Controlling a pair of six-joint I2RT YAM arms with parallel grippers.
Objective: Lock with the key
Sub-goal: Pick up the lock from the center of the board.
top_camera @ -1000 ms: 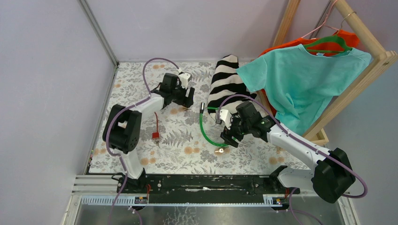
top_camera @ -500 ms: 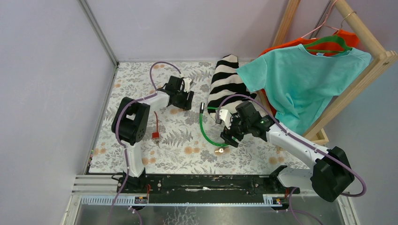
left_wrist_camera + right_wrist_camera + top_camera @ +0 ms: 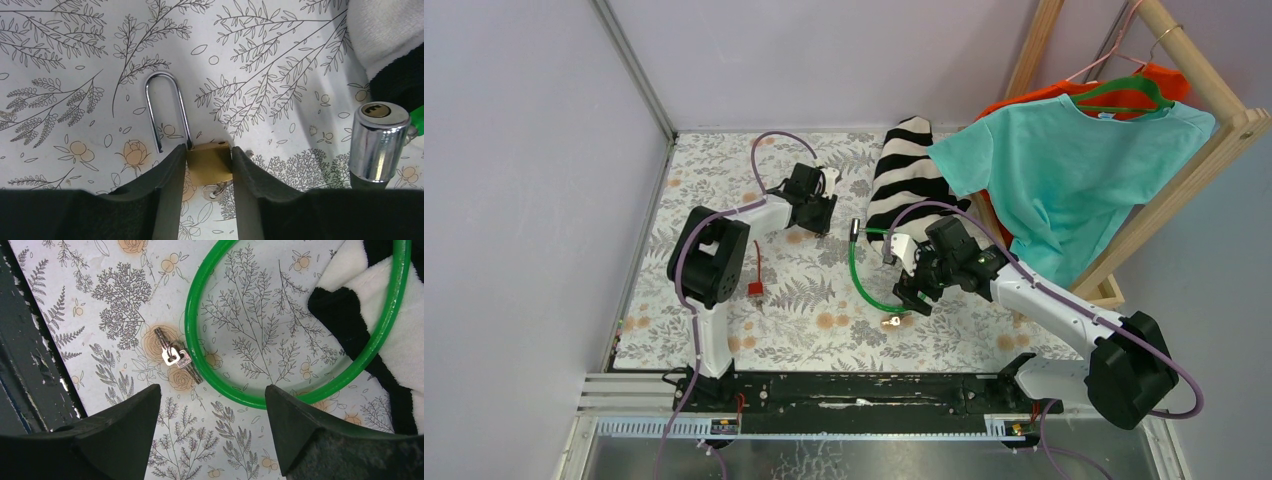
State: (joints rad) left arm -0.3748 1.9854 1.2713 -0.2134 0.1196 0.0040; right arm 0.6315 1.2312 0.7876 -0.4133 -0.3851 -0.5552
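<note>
A brass padlock (image 3: 209,162) lies on the flowered tabletop with its steel shackle (image 3: 162,107) swung open, one end free beside the body. My left gripper (image 3: 207,156) has both black fingers (image 3: 170,190) pressed against the sides of the brass body. A small silvery piece (image 3: 214,190) sticks out under the body. In the top view the left gripper (image 3: 816,212) covers the padlock. A small bunch of keys (image 3: 175,357) lies against a green cable loop (image 3: 240,399). My right gripper (image 3: 212,390) hovers open just above the keys (image 3: 890,322), touching nothing.
The green cable ends in a chrome cylinder lock (image 3: 378,142) just right of the padlock. A black-and-white striped cloth (image 3: 904,170) lies behind it. A small red object (image 3: 755,288) lies at the left. A wooden rack with a teal shirt (image 3: 1064,170) stands at the right.
The left arm has come down towards the table and its jaws have closed in onto the padlock body. The right gripper has stayed over the keys.
</note>
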